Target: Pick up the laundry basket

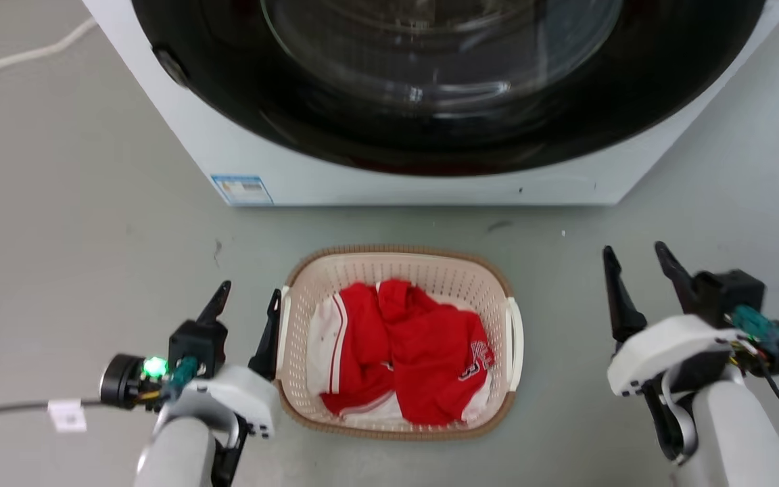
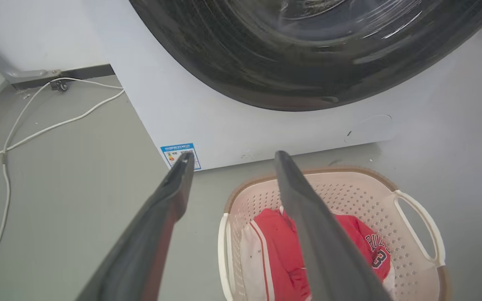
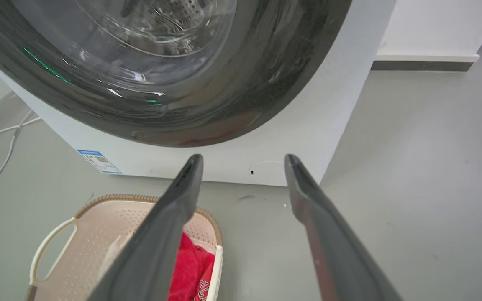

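The laundry basket stands on the grey floor in front of the washer, cream and perforated with a brown rim and white side handles, holding red and white clothes. My left gripper is open just off the basket's left side, its inner finger close against the left handle. Farther off, to the right of the basket, my right gripper stands open and apart from the right handle. The left wrist view shows the basket below the open fingers; the right wrist view has the basket at lower left.
A white washer with a large dark round door rises right behind the basket. White cables trail over the floor to the left. A wall with a dark skirting stands beyond the washer on the right.
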`<state>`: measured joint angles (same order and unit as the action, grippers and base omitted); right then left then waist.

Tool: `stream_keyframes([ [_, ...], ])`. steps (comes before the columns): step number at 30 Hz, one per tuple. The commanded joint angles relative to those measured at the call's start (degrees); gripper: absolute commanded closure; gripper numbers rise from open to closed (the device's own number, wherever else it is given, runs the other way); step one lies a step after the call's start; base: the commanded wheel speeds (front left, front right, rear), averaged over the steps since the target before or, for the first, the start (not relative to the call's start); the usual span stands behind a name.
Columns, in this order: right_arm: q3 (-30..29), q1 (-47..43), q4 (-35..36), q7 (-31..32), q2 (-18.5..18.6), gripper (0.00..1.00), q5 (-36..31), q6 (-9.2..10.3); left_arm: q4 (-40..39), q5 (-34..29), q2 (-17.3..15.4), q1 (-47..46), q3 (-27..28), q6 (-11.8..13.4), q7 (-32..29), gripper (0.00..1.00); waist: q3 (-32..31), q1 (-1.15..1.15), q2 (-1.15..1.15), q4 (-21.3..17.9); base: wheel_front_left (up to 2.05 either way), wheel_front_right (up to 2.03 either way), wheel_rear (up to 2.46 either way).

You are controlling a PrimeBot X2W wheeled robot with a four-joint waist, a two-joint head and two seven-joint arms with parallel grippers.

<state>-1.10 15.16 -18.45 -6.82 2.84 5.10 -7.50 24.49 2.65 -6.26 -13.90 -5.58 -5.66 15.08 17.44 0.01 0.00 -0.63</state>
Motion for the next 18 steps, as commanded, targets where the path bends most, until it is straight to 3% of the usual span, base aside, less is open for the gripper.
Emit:
stream_keyframes([
  [1, 0.7, 2.8, -2.4, 1.6, 0.1, 0.00, -0.4, 0.02, 3.8, -0.3, -0.9, -3.5, -0.7, -0.4, 0.1, 0.00, 5.8, -0.01, 0.00, -0.2, 0.00, 0.00, 0.00],
  [7, 3.8, 10.1, -12.1, 5.7, 0.1, 0.00, -1.8, 0.02, 16.7, -0.2, -2.5, -13.6, -3.6, -1.4, 0.1, 0.00, 11.8, -0.01, 0.00, -0.4, 0.00, 0.00, 0.00],
  [18, 8.8, 21.8, -29.1, 9.3, 0.1, 0.00, 2.2, 0.02, 33.1, 3.5, -4.2, -26.7, -10.7, -1.8, -0.8, 0.00, 20.2, -0.01, 0.00, -1.2, 0.00, 0.00, 0.00],
])
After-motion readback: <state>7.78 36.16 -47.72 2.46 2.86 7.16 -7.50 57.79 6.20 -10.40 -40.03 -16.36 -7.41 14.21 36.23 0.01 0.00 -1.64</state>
